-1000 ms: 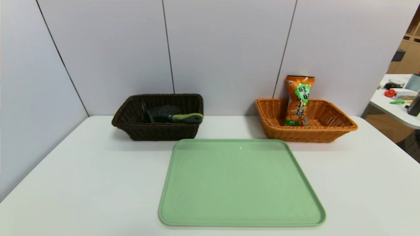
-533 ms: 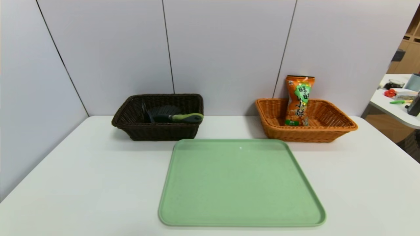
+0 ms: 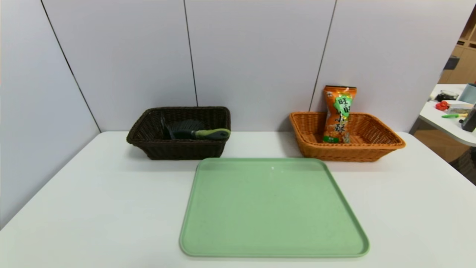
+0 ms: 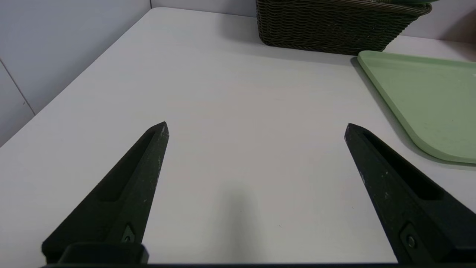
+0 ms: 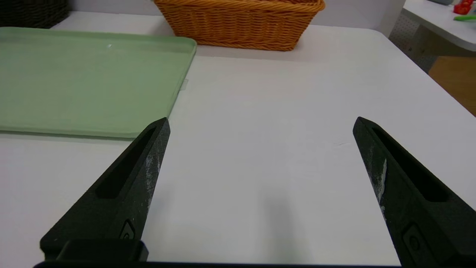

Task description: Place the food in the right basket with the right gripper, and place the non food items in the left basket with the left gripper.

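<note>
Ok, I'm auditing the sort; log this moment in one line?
snack bag: in orange-tan basket | brush: in dark brown basket | left gripper, right gripper: open, holding nothing

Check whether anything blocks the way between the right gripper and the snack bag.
Nothing visible stands above the table between the right gripper and the snack bag; only the front wall of the orange basket, where the bag already leans, hides its lower end.

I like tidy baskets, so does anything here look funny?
A bit: the long orange snack bag sticks up well above the rim of the orange-tan wicker basket, instead of lying flat.
</note>
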You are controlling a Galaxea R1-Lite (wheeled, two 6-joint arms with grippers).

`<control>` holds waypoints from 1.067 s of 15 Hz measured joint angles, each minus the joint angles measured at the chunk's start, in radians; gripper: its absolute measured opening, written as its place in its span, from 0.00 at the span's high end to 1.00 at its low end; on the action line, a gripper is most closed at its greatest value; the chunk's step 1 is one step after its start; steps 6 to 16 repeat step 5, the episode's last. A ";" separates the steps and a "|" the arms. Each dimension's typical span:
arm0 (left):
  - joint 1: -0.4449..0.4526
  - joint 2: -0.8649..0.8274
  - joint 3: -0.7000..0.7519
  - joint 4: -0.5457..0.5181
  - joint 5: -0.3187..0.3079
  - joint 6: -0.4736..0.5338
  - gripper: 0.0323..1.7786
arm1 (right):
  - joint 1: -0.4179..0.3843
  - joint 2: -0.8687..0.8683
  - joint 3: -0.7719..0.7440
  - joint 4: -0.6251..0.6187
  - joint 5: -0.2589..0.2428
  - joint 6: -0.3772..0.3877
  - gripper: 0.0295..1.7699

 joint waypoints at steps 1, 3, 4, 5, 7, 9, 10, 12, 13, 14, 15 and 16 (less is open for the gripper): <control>0.000 0.000 0.000 0.000 0.000 0.000 0.05 | 0.000 0.000 0.000 -0.002 -0.011 0.026 0.04; 0.000 0.000 0.000 0.000 0.000 0.000 0.05 | 0.000 0.000 0.000 -0.004 -0.011 0.035 0.04; 0.000 0.000 0.000 0.000 0.000 0.000 0.05 | 0.000 0.000 0.000 -0.003 -0.011 0.039 0.04; 0.000 0.000 0.000 0.000 0.000 0.000 0.05 | 0.000 0.000 0.000 -0.003 -0.010 0.040 0.04; 0.000 0.000 0.000 0.000 0.000 0.000 0.05 | 0.000 0.000 0.000 -0.003 -0.010 0.040 0.04; 0.000 0.000 0.000 0.000 0.000 0.000 0.05 | 0.000 0.000 0.000 -0.003 -0.010 0.040 0.04; 0.000 0.000 0.000 0.000 0.000 0.000 0.05 | 0.000 0.000 0.000 -0.003 -0.010 0.040 0.04; 0.000 0.000 0.000 0.000 0.000 0.000 0.05 | 0.000 0.000 0.000 -0.003 -0.010 0.040 0.04; 0.000 0.000 0.000 0.000 0.000 0.000 0.05 | 0.000 0.000 0.000 -0.003 -0.010 0.040 0.04; 0.000 0.000 0.000 0.000 0.000 0.000 0.05 | 0.000 0.000 0.000 -0.003 -0.010 0.040 0.04; 0.000 0.000 0.000 0.000 0.000 0.000 0.05 | 0.000 0.000 0.000 -0.003 -0.010 0.040 0.04; 0.000 0.000 0.000 0.000 0.000 0.000 0.05 | 0.000 0.000 0.000 -0.003 -0.010 0.040 0.04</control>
